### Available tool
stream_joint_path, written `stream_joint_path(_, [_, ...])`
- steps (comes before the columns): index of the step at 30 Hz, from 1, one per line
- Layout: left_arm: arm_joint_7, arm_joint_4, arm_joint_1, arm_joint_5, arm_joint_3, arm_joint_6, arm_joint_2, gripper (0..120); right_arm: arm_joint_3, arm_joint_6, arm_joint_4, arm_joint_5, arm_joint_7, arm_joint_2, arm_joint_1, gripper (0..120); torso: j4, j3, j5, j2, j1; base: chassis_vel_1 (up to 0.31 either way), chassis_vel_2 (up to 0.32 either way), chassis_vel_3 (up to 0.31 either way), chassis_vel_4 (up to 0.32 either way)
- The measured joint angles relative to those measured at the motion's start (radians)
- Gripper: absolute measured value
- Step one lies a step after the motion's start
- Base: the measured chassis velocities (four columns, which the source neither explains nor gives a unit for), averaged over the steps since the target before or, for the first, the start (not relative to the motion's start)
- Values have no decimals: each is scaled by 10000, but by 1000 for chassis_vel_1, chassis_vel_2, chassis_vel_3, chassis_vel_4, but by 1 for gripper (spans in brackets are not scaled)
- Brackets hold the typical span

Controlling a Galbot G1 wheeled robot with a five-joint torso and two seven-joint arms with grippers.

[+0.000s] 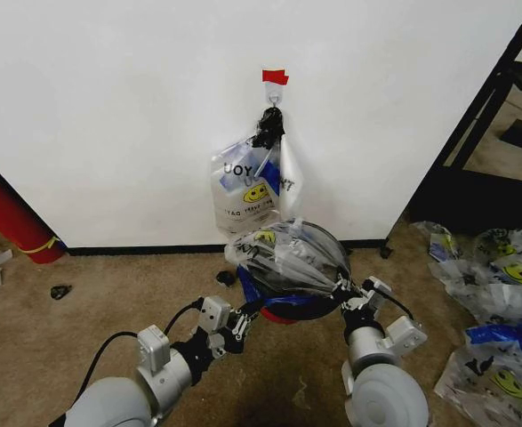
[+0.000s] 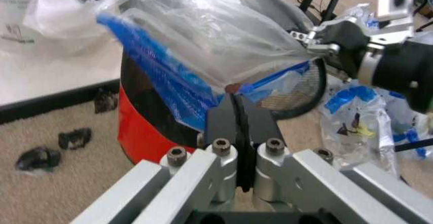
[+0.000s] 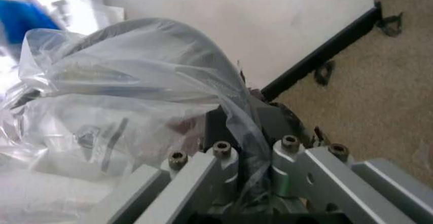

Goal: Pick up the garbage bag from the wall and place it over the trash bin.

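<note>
The garbage bag [image 1: 292,253], see-through with blue handles, lies stretched across the top of the trash bin [image 1: 327,240], a round black bin with a red base [image 2: 139,135], standing by the wall [image 1: 109,116]. My left gripper [image 1: 250,313] is shut on the bag's blue-edged rim [image 2: 169,82] at the bin's near left side. My right gripper [image 1: 346,292] is shut on the clear plastic [image 3: 169,82] at the bin's right side. In the left wrist view the shut fingers [image 2: 223,117] pinch the plastic, and the right gripper [image 2: 315,39] shows across the bin.
A thick bunch of printed bags [image 1: 247,191] hangs from a hook [image 1: 275,96] under red tape [image 1: 275,76], right behind the bin. A red cylinder [image 1: 7,218] leans at the left. Loose bags [image 1: 501,302] litter the carpet at the right, near a black frame [image 1: 483,116].
</note>
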Motion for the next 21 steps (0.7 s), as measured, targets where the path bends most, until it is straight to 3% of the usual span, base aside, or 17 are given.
stream_joint_path(10, [137,54,990,834,417,-103,-387,0,115,-317,34,1178,698,124,414,0,1,0,0,0,0,0,0,0,0])
stream_joint_path(21, [346,936,305,1640,1310,-147,-933,0,-20,-456,555,1934,1148,349,375,0,0,0,-1,0,0,0,0,0,0])
